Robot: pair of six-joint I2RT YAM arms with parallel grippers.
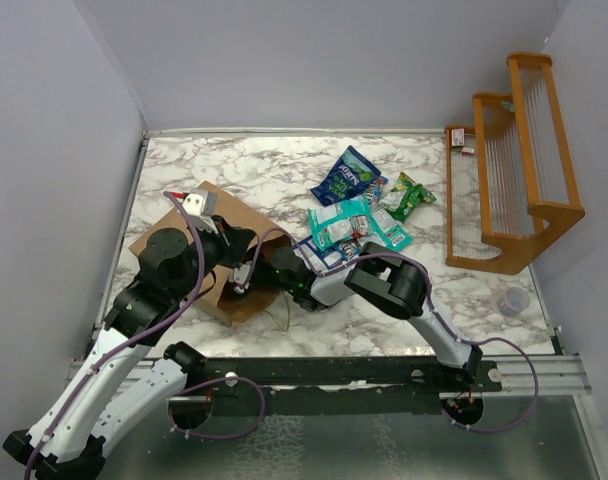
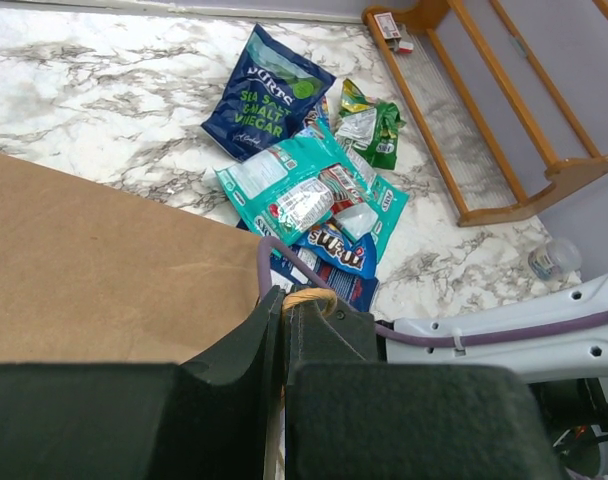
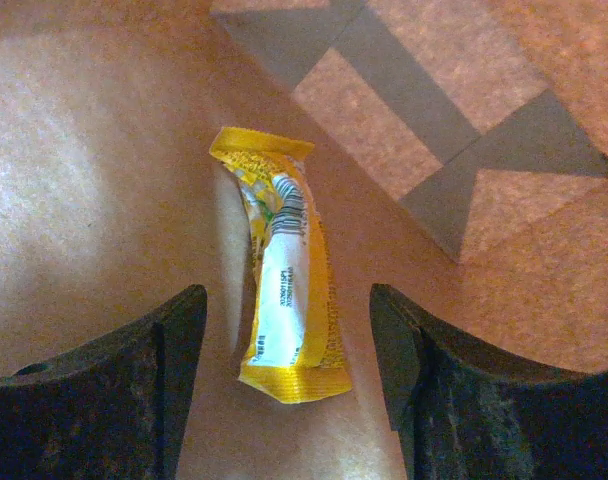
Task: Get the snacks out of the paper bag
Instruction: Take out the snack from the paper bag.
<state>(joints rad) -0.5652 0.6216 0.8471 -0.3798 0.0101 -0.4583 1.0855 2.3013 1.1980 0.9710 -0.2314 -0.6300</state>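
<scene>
Step in hand: my right gripper is reaching inside the paper bag for the last packet I can see — a yellow foil packet lying lengthwise on the bag's brown inner wall.
Doing it well: I'd judge I should push deeper toward 12 o'clock until both fingers flank the packet's middle, then close slowly across its narrow width; foil is slick, so a pinch on the crimped end alone may slip.
Right fingers: spread wide, one at 8 o'clock and one at 4 o'clock of the packet, touching nothing.
Left gripper: pressed together on the bag's twisted paper handle, holding the mouth up — it should stay steady.
Snacks already out: dark blue chips bag, teal packets and green packet piled on the marble table, at 2 o'clock from the bag.
Rack: orange wooden rack, well apart at 3 o'clock.
</scene>
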